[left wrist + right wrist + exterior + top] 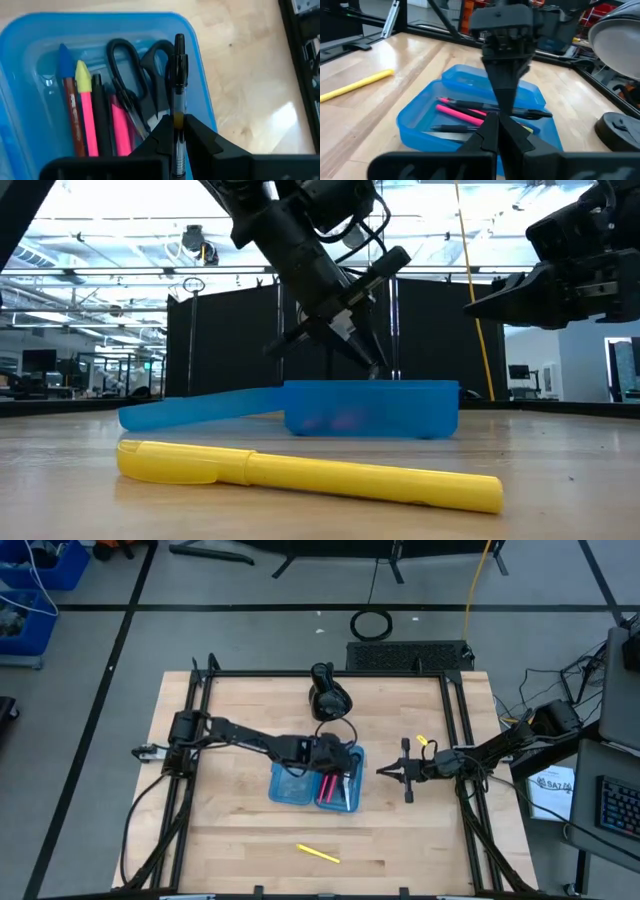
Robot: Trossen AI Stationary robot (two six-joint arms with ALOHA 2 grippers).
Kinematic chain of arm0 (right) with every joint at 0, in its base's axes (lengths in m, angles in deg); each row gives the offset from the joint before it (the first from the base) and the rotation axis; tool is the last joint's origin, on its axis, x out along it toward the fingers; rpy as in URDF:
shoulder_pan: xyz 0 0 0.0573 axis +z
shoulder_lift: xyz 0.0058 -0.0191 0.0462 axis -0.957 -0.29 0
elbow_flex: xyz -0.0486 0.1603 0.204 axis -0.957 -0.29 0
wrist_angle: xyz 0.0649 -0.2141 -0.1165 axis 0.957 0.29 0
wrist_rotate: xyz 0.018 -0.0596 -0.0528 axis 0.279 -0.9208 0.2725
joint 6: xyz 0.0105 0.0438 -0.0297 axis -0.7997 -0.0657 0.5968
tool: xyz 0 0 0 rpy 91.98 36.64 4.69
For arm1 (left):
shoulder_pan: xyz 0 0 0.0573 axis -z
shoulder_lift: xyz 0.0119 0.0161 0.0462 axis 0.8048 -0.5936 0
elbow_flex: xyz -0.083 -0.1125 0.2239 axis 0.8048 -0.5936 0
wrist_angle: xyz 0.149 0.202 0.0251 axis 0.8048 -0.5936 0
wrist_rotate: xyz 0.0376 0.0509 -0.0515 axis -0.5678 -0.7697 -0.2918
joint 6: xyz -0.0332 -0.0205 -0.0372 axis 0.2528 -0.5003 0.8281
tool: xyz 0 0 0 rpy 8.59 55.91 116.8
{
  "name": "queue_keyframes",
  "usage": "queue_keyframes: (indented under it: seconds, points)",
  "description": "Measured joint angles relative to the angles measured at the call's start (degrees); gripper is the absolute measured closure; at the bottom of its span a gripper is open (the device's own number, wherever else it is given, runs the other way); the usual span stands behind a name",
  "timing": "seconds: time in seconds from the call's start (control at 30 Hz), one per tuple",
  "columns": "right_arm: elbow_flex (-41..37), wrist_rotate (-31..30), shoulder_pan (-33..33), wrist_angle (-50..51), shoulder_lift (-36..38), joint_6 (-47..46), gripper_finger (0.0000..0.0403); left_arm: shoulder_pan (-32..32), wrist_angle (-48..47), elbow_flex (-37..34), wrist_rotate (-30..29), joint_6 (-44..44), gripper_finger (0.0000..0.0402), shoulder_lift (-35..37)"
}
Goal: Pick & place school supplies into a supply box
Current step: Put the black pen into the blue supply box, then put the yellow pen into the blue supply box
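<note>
The blue supply box (300,785) lies open on the table, its lid half (190,410) flat beside the deeper half (370,408). In the deeper half lie black-handled scissors (135,75), pink pens (89,125), a dark pen and a blue-tipped pencil (67,95). My left gripper (177,125) is over that half, shut on a black pen (178,70). My right gripper (385,772) is shut and empty, just right of the box, pointing at it. A yellow marker (318,854) lies on the table near the front edge. My left gripper pinches the black pen's barrel (178,112) between its two fingers, about midway along it. The fingers come from above, pointing down, and lie across the pen. The pen (520,112) lies about level over the supplies in the box's deeper half, along its wall.
A black rounded object (328,695) with a cable stands on the table's far side, behind the box. A small yellow piece (422,741) lies near my right arm. Black frame rails run along the table's left and right sides.
</note>
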Motion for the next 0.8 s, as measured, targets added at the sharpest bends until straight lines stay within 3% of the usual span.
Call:
queue_keyframes:
  seconds: [0.27, 0.5, 0.67, 0.8]
  points:
    - [0.0, 0.4, 0.0, 0.1, 0.0, -0.7, 0.0403, 0.1, -1.3, 0.0, -0.4, -1.8, 0.0369, 0.0]
    - [0.0, 0.4, 0.0, 0.1, 0.0, -0.9, 0.0403, 0.1, -1.3, 0.0, 1.0, -4.3, 0.0293, 0.0]
    - [0.0, 0.4, 0.0, 0.2, 0.0, -0.9, 0.0403, 0.1, -0.9, 0.0, 1.5, -4.7, 0.0278, 0.0]
    - [0.0, 0.4, 0.0, 0.2, 0.0, -0.9, 0.0403, 0.2, 0.6, 0.0, 5.2, -14.7, 0.0281, 1.5]
